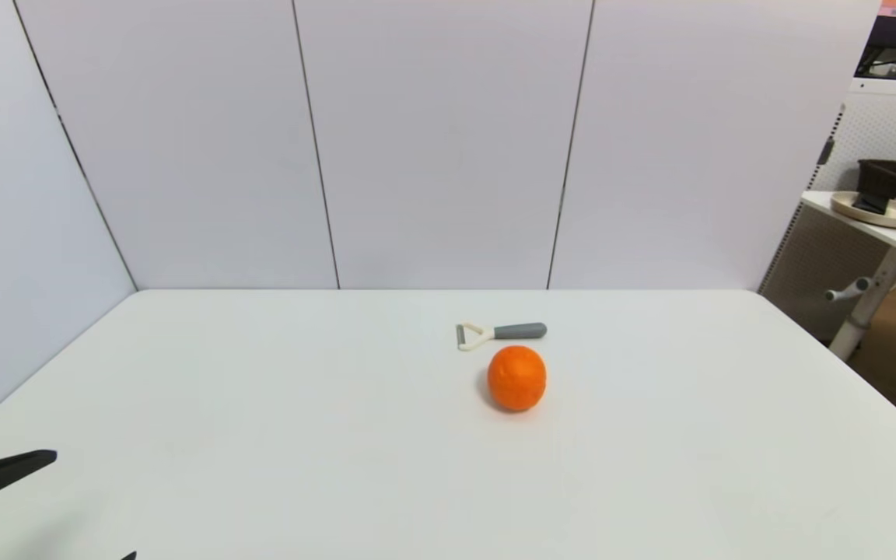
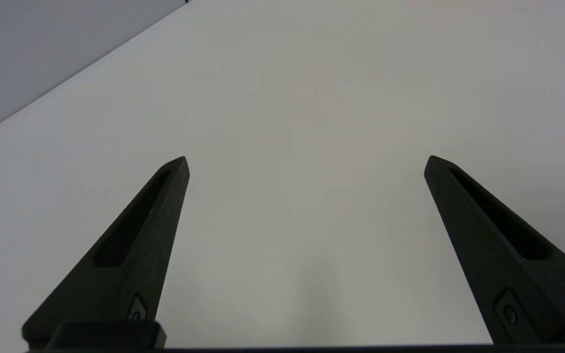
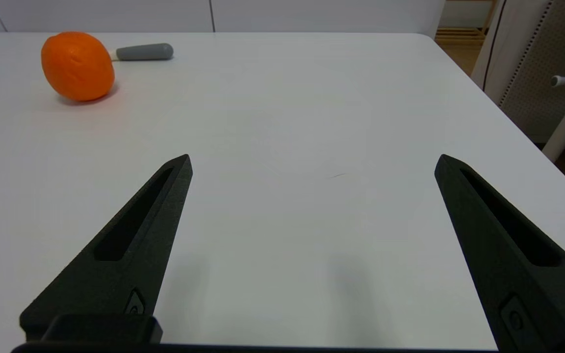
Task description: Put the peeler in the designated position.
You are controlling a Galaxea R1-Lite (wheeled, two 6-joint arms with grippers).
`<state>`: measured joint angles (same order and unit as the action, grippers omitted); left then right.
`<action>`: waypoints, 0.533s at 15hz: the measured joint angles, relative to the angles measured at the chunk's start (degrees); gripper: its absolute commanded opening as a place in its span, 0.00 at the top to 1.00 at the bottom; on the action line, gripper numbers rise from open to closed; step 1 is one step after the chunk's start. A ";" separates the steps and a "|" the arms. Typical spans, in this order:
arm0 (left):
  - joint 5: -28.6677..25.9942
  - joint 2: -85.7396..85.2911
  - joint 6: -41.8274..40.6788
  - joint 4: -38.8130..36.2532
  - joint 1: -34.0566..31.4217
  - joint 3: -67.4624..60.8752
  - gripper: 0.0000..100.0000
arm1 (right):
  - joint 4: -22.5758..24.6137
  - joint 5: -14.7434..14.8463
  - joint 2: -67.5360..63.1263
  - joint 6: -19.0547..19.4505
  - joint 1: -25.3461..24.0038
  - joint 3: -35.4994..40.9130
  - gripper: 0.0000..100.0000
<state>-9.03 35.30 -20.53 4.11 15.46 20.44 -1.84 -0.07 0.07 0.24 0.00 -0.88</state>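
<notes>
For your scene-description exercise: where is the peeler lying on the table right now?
In the head view the peeler lies flat just right of the table's centre, directly behind the orange, grey handle pointing to the robot's right; neither gripper is near it.

White panel walls (image 1: 448, 140), white table (image 1: 261, 404), cluttered side desk (image 1: 868, 225) rightward.

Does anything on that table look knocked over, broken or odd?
Nothing stands out. The peeler lies flat just behind the orange, both intact, with no spill on the table.
</notes>
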 measured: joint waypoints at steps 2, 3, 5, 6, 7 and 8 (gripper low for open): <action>0.17 -6.64 3.19 -4.99 -1.22 -5.32 0.00 | 0.00 0.00 0.00 -0.02 0.00 0.00 0.00; 0.16 -9.35 3.89 -7.80 -2.49 -7.41 0.00 | 0.02 0.00 0.00 0.00 0.00 0.00 0.00; 0.17 -13.53 4.16 -11.46 -4.50 -10.14 0.00 | 0.00 0.00 0.00 0.00 0.00 0.00 0.00; 0.20 -15.46 4.19 -12.64 -5.40 -11.43 0.00 | 0.00 0.02 0.00 0.00 0.00 0.00 0.00; 0.24 -16.74 4.39 -13.97 -5.96 -12.74 0.00 | 0.02 0.02 0.00 0.00 0.00 0.00 0.00; 0.24 -17.64 4.74 -15.48 -6.47 -13.84 0.00 | 0.00 0.00 0.00 0.00 0.00 0.00 0.00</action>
<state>-8.79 17.66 -15.79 -11.37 8.98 6.61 -1.84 -0.07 0.07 0.24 0.00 -0.88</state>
